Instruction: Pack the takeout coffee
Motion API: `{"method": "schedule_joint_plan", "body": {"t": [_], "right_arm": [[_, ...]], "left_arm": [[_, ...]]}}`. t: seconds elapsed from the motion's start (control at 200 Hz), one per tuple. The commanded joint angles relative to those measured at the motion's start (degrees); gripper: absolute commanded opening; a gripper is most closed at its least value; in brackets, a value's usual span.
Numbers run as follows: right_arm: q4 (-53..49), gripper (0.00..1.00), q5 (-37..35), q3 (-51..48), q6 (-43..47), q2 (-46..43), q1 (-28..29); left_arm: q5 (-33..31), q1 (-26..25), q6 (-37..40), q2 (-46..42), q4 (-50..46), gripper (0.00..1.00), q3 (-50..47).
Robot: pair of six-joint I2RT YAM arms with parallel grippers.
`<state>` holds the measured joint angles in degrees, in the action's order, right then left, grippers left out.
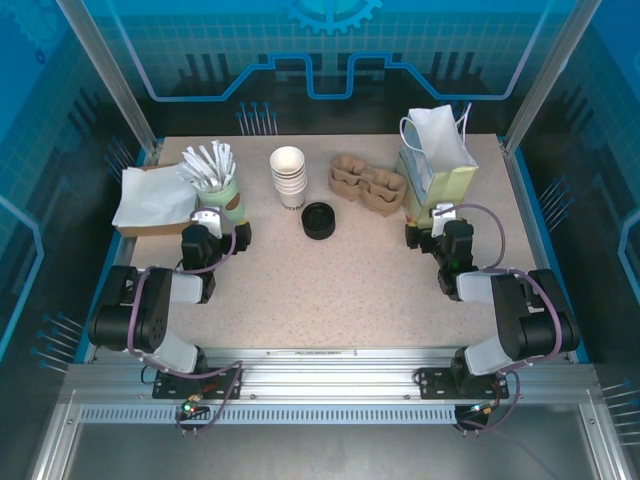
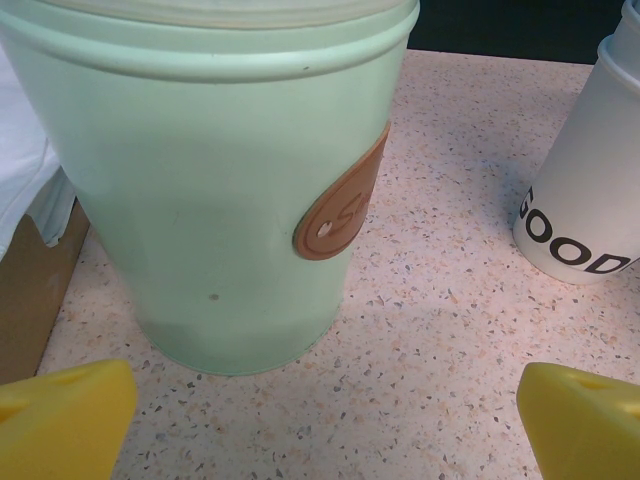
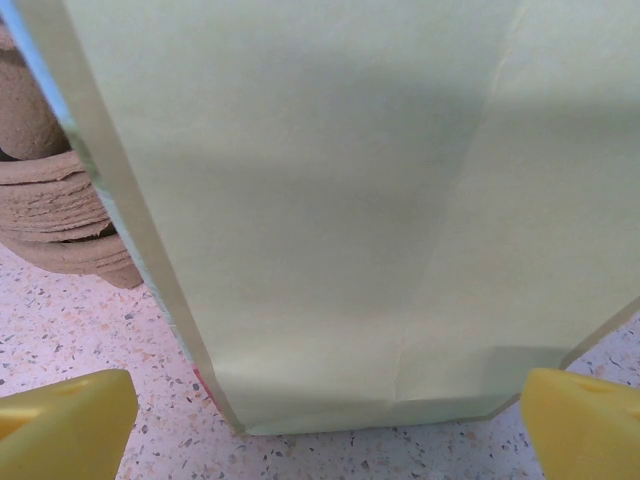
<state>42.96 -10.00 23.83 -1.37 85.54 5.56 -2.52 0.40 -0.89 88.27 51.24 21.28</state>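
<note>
My left claw [image 2: 322, 420] is spread apart and empty, facing a mint-green cup [image 2: 200, 200] on the bench [image 2: 450, 300]. My right claw [image 3: 322, 425] is spread too, facing the pale green paper bag [image 3: 350, 200] beside the pulp cup carriers [image 3: 50, 200].

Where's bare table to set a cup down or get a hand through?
Free: the wide middle of the table, in front of the black lid, between the left gripper and right gripper, to the near edge. Crowded: the back row, from napkin box through green cup, white cups, cardboard carriers to the paper bag.
</note>
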Motion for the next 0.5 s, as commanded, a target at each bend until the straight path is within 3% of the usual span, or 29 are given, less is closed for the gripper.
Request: {"method": "schedule_joint_plan", "body": {"t": [0.0,0.315,0.4,0.495], "right_arm": [[1.8,1.0,0.39,0.08,0.59,0.53,-0.93],[1.69,1.0,0.42,0.11,0.53,0.6,-0.92],[1.85,1.0,0.29,0.06,0.62,0.44,-0.91],[-7.7,1.0,-1.75,3.74,0.22,-3.49,-0.5]], "left_arm": [[1.21,-0.2,1.28,0.29,-0.17,0.99,1.0],[1.22,-0.22,1.19,0.24,-0.27,0.99,1.11],[-1.52,-0.22,0.44,-0.41,-1.46,0.99,1.41],[-4.36,-0.22,-0.59,-5.85,-7.17,0.99,2.32]]}}
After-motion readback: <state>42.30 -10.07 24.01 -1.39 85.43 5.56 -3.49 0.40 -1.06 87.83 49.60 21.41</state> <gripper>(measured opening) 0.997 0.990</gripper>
